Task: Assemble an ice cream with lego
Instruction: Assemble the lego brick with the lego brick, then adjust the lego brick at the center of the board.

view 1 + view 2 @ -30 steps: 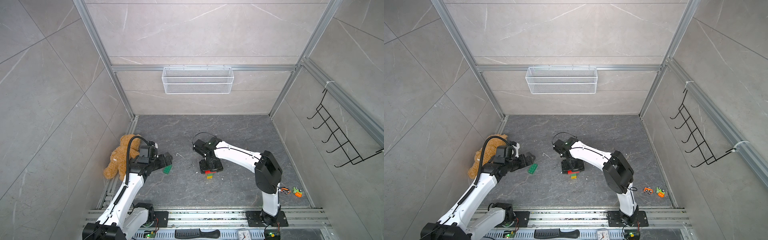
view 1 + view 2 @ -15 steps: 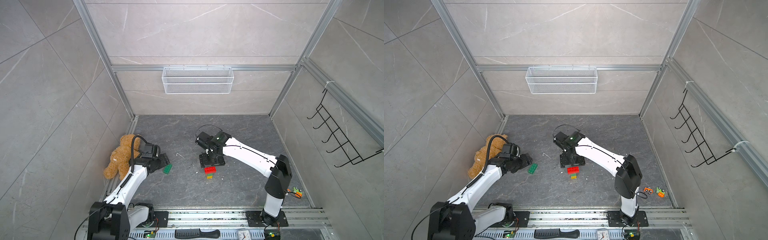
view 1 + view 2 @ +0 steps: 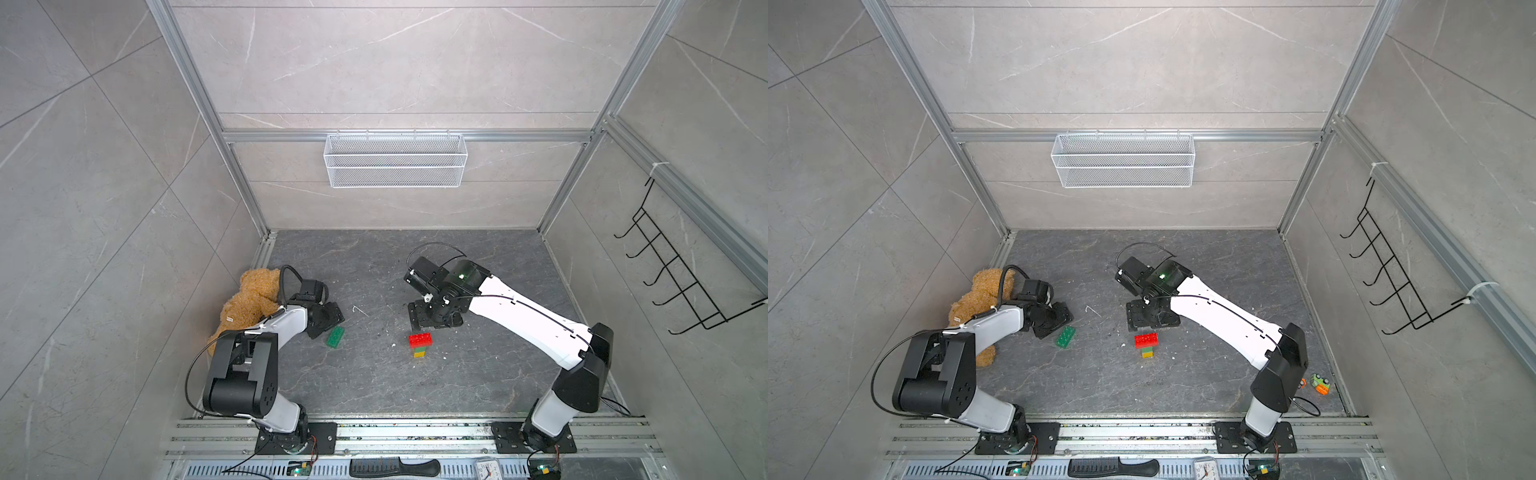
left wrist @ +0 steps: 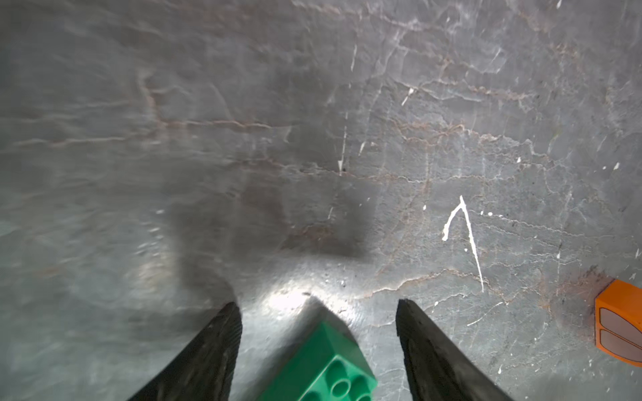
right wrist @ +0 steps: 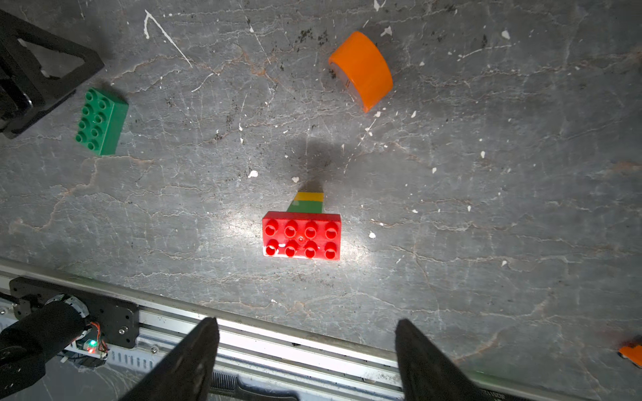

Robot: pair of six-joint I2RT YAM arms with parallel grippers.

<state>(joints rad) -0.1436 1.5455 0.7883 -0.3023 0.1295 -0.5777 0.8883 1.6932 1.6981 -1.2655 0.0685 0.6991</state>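
A wide red brick (image 5: 301, 235) sits on a narrow green and yellow stem, standing mid-floor in both top views (image 3: 420, 340) (image 3: 1146, 340). My right gripper (image 5: 307, 330) hangs open and empty just behind it (image 3: 432, 316). A loose green brick (image 3: 335, 336) (image 5: 101, 121) lies to the left. My left gripper (image 4: 318, 312) straddles the green brick's (image 4: 323, 364) end, jaws apart with a gap on each side. The orange half-round piece (image 5: 361, 69) (image 4: 618, 333) lies on its side beyond the stack, hidden under the right arm in both top views.
A tan teddy bear (image 3: 249, 303) leans on the left wall behind my left arm. A tiny orange-and-green toy (image 3: 1320, 383) sits by the right wall. A wire basket (image 3: 395, 160) hangs on the back wall, a hook rack (image 3: 681, 282) on the right. A comb (image 3: 392, 467) lies past the front rail.
My right gripper has lifted off the red brick stack and drawn back, leaving it standing. My left arm has folded back at the elbow, and its jaws have narrowed around the green brick.
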